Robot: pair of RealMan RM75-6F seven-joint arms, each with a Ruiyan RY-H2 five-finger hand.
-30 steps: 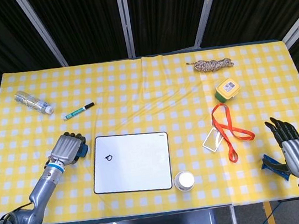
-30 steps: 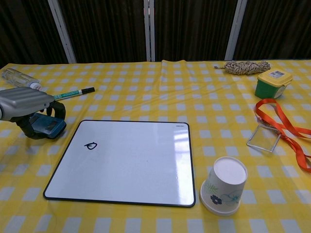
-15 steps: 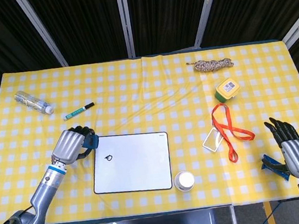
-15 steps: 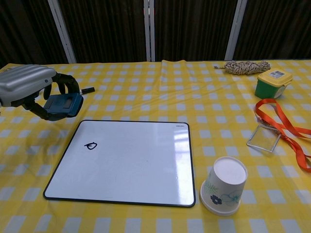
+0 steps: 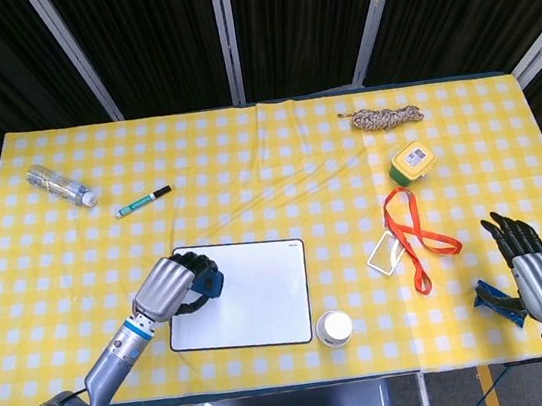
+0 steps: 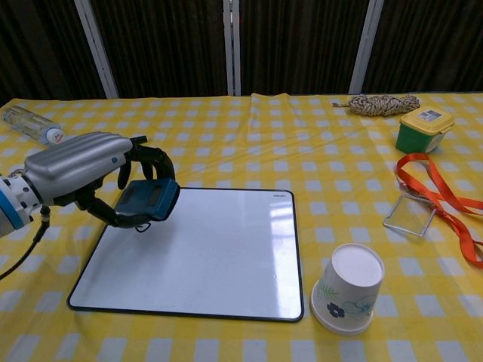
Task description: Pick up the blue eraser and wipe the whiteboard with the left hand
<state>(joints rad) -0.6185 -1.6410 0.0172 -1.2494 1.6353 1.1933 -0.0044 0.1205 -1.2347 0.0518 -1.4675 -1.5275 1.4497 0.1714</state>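
1. Nearest the front edge of the table (image 5: pixel 246 171) stands an upturned paper cup (image 6: pixel 348 298), white with a small blue flower print, just off the whiteboard's front right corner.
2. At the front right corner the right hand (image 5: pixel 530 265) hangs with its fingers stretched out and apart, holding nothing; a small blue clip-like thing (image 5: pixel 499 302) lies just beside it, though what it is I cannot make out.
3. The whiteboard (image 6: pixel 219 256) lies flat a little left of centre, near the front edge.
4. The left hand (image 6: pixel 87 175) is over the whiteboard's far left corner, fingers curled round the blue eraser (image 6: pixel 148 200), which it holds with its flat face turned toward the board. Whether the eraser touches the board I cannot tell.
5. To the right, about mid-table, a clear flat rectangular card holder (image 6: pixel 408 213) lies on the cloth with an orange lanyard (image 6: pixel 434 194) looped across it.
6. Farther back on the right sits a small green box with a yellow lid (image 6: pixel 425 127).
7. On the left side, a green-and-black marker (image 5: pixel 144 201) lies at a slant, and beyond it, close to the far left corner, a clear plastic bottle (image 5: pixel 60 185) lies on its side.
8. Near the far edge, right of centre, lies a bundle of speckled rope (image 5: pixel 386 118).
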